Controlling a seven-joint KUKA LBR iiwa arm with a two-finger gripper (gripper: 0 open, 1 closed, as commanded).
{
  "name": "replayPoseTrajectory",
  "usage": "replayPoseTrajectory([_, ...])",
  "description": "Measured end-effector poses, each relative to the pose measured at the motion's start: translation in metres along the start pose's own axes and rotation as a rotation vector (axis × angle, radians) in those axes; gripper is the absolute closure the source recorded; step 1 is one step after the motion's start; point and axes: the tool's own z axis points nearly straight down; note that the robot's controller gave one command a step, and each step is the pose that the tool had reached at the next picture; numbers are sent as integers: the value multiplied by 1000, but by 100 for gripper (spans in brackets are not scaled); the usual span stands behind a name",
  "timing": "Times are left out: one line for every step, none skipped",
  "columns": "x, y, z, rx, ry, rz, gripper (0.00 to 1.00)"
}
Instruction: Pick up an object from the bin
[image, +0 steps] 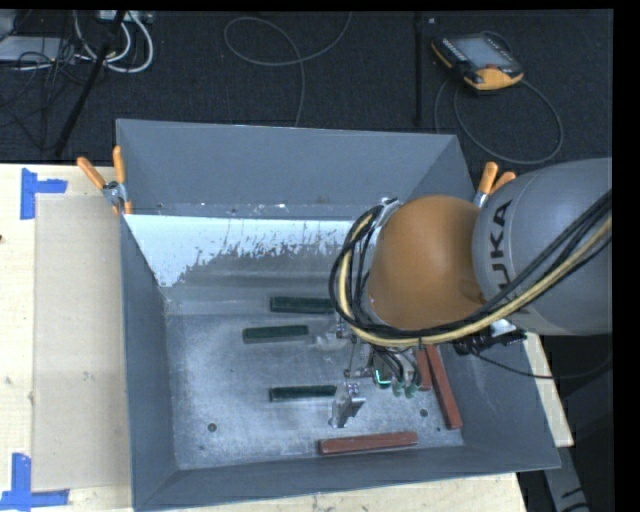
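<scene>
My gripper (350, 398) hangs low over the right half of the bin floor, under the arm's orange cover. Its tip is by the right end of a dark green bar (302, 394) that lies flat on the floor. Just below the gripper lies a reddish-brown bar (367, 442), near the bin's front wall. A second reddish-brown bar (441, 388) lies slanted to the gripper's right, partly hidden by the arm. I see nothing held in the gripper.
Two more dark green bars (277, 334) (300, 304) lie further back on the floor, the rear one close to the sloping back wall. The arm and its cables cover the bin's right side.
</scene>
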Motion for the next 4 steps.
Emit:
replayPoseTrajectory([-2,0,-4,-1,-8,2,0])
replayPoseTrajectory([-27,-5,91,-3,-12,21,100])
replayPoseTrajectory([-27,-5,91,-3,-12,21,100])
replayPoseTrajectory([-15,0,-107,0,-7,126,100])
